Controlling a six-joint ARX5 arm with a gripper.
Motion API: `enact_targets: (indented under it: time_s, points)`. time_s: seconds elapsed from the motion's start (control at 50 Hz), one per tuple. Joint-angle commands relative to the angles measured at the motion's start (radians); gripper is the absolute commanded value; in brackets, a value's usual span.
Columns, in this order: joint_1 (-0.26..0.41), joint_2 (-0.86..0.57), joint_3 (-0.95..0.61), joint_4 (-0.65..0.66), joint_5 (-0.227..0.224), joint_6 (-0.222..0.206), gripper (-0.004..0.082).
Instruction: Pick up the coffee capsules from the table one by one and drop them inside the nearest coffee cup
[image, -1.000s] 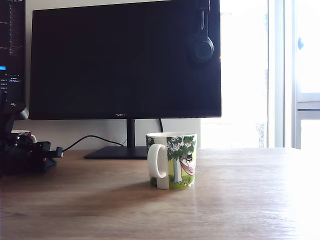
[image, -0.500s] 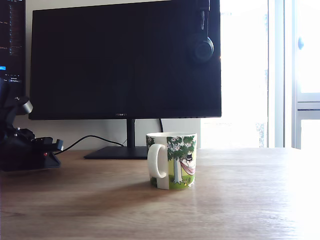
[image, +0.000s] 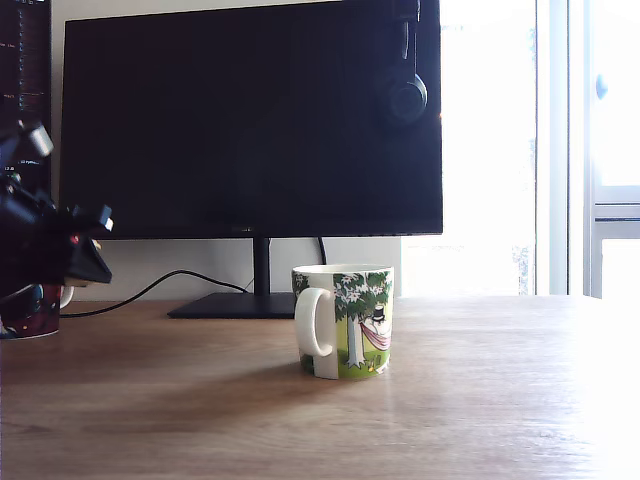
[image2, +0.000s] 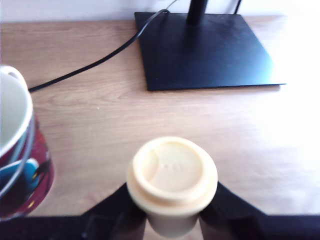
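Note:
A cream-beige coffee capsule (image2: 172, 180) fills the middle of the wrist view, rim facing the camera, with my gripper (image2: 172, 216) shut on its sides above the brown wooden table (image2: 100, 120). A dark red mug (image2: 15, 165) with a white inside stands close beside it. In the exterior view my gripper (image: 96, 248) hangs at the far left, lifted above the table (image: 480, 400), just over that red mug (image: 30, 312); the capsule is hidden there. A white mug with a green tree picture (image: 345, 320) stands mid-table, well to the exterior view's right of my gripper.
A large dark monitor (image: 250, 120) stands at the back on a flat black base (image2: 205, 50), with headphones (image: 402, 95) hung on its upper corner. A black cable (image2: 100, 60) runs across the table from the base. A bright window (image: 520, 150) is at the exterior view's right.
My gripper has risen from table height to well above the table at the exterior view's left, uncovering the dark red mug below it. The tree mug has not moved.

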Motion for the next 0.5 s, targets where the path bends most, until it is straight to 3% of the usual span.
enact_targets:
  time_s: [0.0, 0.1, 0.3, 0.48]
  points:
    - [0.001, -0.051, -0.016, -0.039, 0.003, 0.015, 0.0127]
    - [0.002, -0.132, -0.016, -0.107, -0.008, 0.027, 0.0127]
    - [0.023, -0.261, -0.016, -0.217, -0.080, 0.034, 0.0127]
    - [0.073, -0.321, -0.011, -0.291, -0.087, 0.034, 0.0127]
